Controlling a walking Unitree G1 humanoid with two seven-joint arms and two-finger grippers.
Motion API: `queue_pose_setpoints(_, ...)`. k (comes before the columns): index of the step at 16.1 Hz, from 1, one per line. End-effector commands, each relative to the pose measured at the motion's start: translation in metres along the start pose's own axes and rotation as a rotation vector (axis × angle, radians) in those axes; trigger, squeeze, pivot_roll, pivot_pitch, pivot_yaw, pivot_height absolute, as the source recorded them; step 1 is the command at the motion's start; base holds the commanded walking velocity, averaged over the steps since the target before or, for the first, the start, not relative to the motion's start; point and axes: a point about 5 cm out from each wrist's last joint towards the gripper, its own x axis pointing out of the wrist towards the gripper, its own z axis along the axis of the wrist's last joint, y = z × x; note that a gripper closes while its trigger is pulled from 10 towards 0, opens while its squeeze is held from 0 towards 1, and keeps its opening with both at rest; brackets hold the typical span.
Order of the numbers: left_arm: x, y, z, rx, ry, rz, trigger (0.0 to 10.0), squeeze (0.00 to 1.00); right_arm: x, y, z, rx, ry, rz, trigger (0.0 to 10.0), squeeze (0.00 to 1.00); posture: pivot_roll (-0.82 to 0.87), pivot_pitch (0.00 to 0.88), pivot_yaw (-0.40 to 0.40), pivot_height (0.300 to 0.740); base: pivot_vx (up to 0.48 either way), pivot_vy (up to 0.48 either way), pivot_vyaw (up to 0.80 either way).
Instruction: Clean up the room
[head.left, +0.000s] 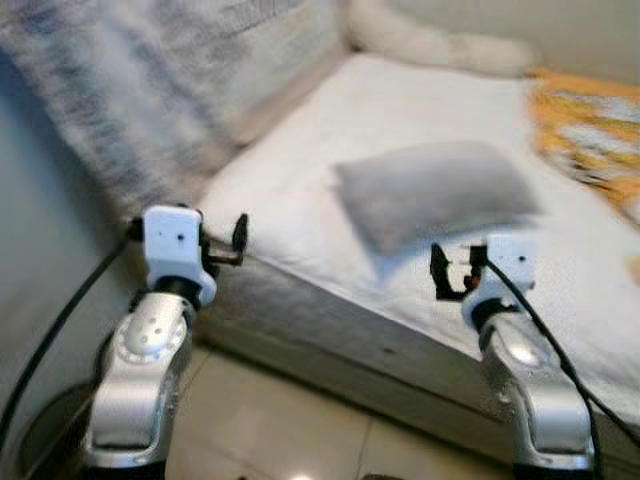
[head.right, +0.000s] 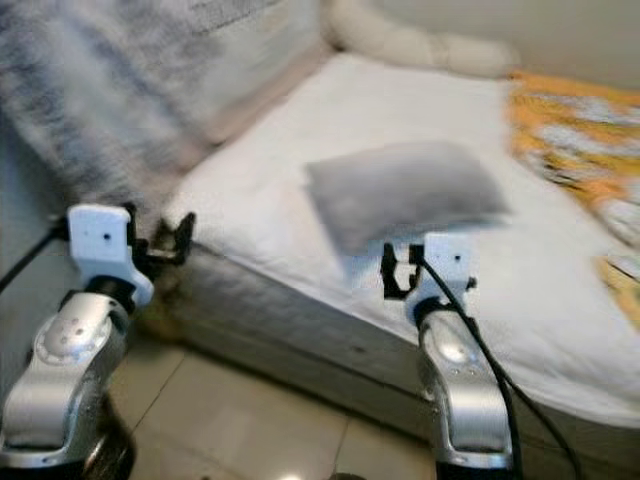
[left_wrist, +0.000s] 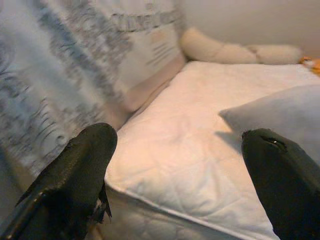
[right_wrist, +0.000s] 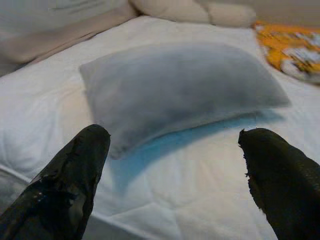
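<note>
White bed (head.left: 420, 110), grey pillow (right_wrist: 180, 90) on top. Left gripper (left_wrist: 175, 170) and right gripper (right_wrist: 175, 175) raised at bed edge, fingers spread, empty.

Two silver arms, rounded metallic shells, small screw dots on left arm (head.left: 148, 345). White boxy wrist blocks at lower left and lower right of frame. Black cable along each arm. Left gripper (head.left: 238, 240), right gripper (head.left: 440, 272): black fingers.

One bed (head.left: 420, 120) — on it one grey pillow (head.left: 435, 195), one long cream bolster (head.left: 440, 45) and one orange patterned blanket (head.left: 590, 130). One large patterned cushion (head.left: 140, 90) leans alongside — two end effectors, left (head.left: 238, 240) and right (head.left: 440, 272).
</note>
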Motion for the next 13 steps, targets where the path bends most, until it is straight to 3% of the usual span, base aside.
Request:
queue_pose_setpoints(1, 0.0009, -0.0011, 0.0023, -0.008, -0.006, -0.007, 10.0, 0.0, 0.0009, 0.0001, 0.0052, -0.008, -0.019, -0.001, 10.0, 0.0, -0.01, 0.021, -0.008, 0.74, 0.0, 0.0, -0.8)
queue_pose_setpoints(5, 0.0032, -0.0005, 0.0025, -0.012, -0.006, -0.004, 10.0, 0.0, 0.0029, 0.0011, 0.0087, -0.012, -0.039, 0.011, 10.0, 0.0, -0.01, 0.024, -0.005, 0.74, 0.18, 0.0, -0.69)
queue_pose_setpoints(13, 0.0066, -0.0001, 0.0019, -0.037, -0.008, 0.008, 10.0, 0.0, 0.0063, 0.0019, 0.0128, -0.029, -0.065, 0.017, 10.0, 0.0, -0.02, 0.03, -0.007, 0.74, 0.279, 0.0, 0.0)
